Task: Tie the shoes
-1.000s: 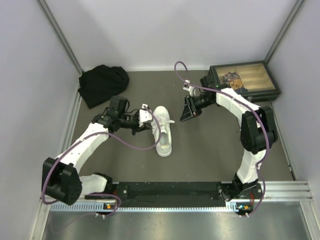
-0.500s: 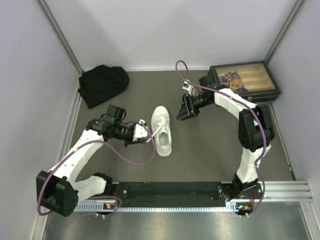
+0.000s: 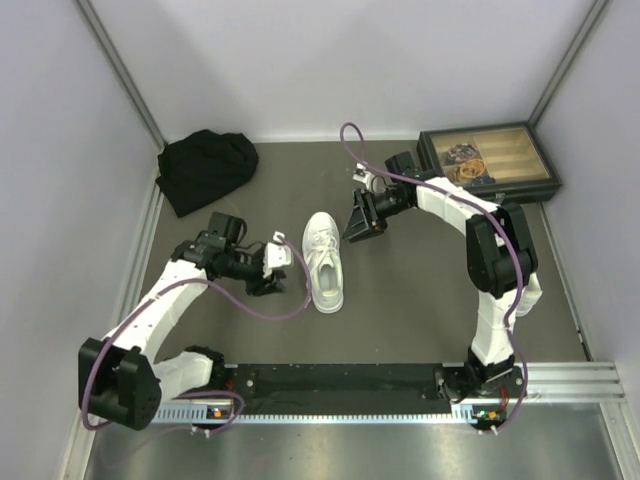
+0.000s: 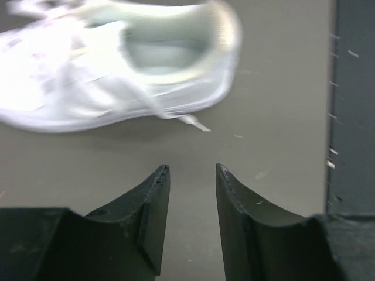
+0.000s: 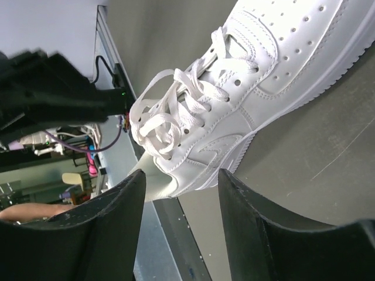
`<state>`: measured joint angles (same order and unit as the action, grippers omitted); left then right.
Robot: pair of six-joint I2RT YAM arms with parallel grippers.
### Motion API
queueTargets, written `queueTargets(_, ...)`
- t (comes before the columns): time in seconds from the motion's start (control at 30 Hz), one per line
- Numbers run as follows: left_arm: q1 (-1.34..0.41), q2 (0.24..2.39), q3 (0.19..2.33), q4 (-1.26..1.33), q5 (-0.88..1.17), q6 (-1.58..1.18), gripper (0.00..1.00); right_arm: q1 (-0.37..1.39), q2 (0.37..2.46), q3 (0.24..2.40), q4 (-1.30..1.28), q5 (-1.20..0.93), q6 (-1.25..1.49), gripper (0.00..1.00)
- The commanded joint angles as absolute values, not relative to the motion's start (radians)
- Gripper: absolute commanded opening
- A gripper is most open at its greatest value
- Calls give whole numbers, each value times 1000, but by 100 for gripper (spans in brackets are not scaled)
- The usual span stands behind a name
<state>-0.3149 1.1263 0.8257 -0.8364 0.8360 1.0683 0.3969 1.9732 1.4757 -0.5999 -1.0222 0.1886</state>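
The white sneaker (image 3: 324, 262) lies on the dark table with its toe toward the far side and its laces loose. My left gripper (image 3: 285, 275) hovers just left of its heel, open a narrow gap and empty. In the left wrist view the shoe (image 4: 117, 64) is blurred above the gripper (image 4: 192, 172), and a lace end (image 4: 190, 121) trails from its side. My right gripper (image 3: 350, 230) is at the shoe's toe on its right. In the right wrist view the gripper (image 5: 183, 175) is partly open and empty, facing the shoe (image 5: 263, 76) and its crossed laces (image 5: 176, 111).
A black cloth bundle (image 3: 205, 168) lies at the back left. A dark box with a wooden tray (image 3: 490, 158) stands at the back right. Grey walls close in three sides. The arm-mount rail (image 3: 340, 385) runs along the near edge.
My left gripper has pulled back from the shoe's side, to the left and nearer. My right gripper has moved left, closer to the shoe's toe.
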Motion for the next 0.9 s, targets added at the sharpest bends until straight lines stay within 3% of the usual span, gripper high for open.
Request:
queueTargets(0.0, -242, 1173, 793, -478, 836, 758, 43, 403, 1925, 1526, -629, -1032, 114, 52)
queueTargets(0.3, -242, 1409, 830, -193, 862, 597, 56, 417, 1970, 1560, -568, -1043, 210, 57)
queueTargets(0.7, -267, 1578, 903, -196, 940, 656, 62, 468, 2025, 1589, -526, -1062, 265, 55)
queueTargets(0.87, -299, 1646, 963, -232, 950, 670, 60, 469, 2033, 1586, -528, -1055, 265, 47)
